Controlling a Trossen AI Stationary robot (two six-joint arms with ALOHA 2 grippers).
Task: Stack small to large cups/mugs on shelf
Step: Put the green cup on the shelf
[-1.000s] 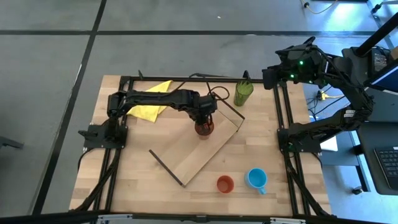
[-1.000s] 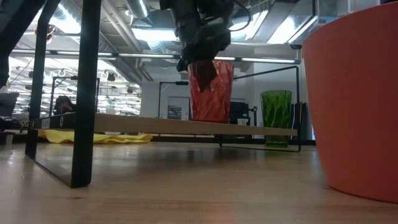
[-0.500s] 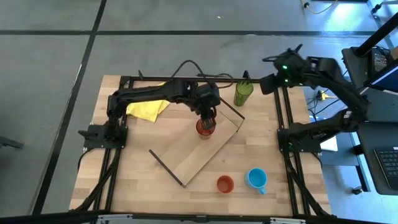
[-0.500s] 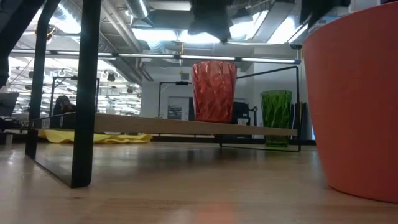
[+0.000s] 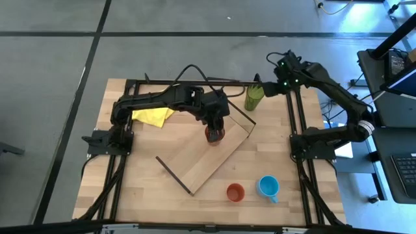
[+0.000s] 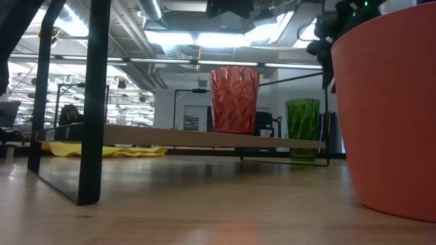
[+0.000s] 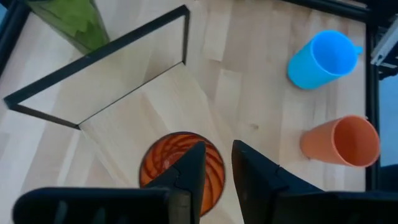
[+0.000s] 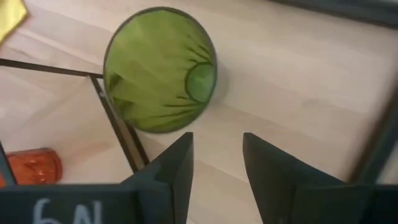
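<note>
The orange-red tumbler [image 5: 214,134] [image 6: 234,99] stands upright by its base on the shelf board [image 5: 207,162], near the board's far end. My left gripper [image 7: 219,167] hangs open just above it, clear of its rim. The green tumbler [image 5: 253,97] [image 8: 158,68] stands on the table at the far right, beside the shelf's black wire frame [image 5: 244,117]. My right gripper [image 8: 217,163] is open and hovers close to its right side without touching it. The short orange-red cup [image 5: 235,192] and the light blue mug [image 5: 268,186] stand on the table near its near edge.
A yellow cloth [image 5: 153,115] lies at the table's far left. The shelf lies slantwise across the table's middle, with a second wire frame [image 5: 173,174] at its near end. Bare wood shows on the left half of the table and between the shelf and the near cups.
My left gripper has let go of the orange-red tumbler's rim and risen straight up; the tumbler stays upright on the shelf board. My right gripper has swung from beyond the table's far right corner toward the left and come down beside the green tumbler.
</note>
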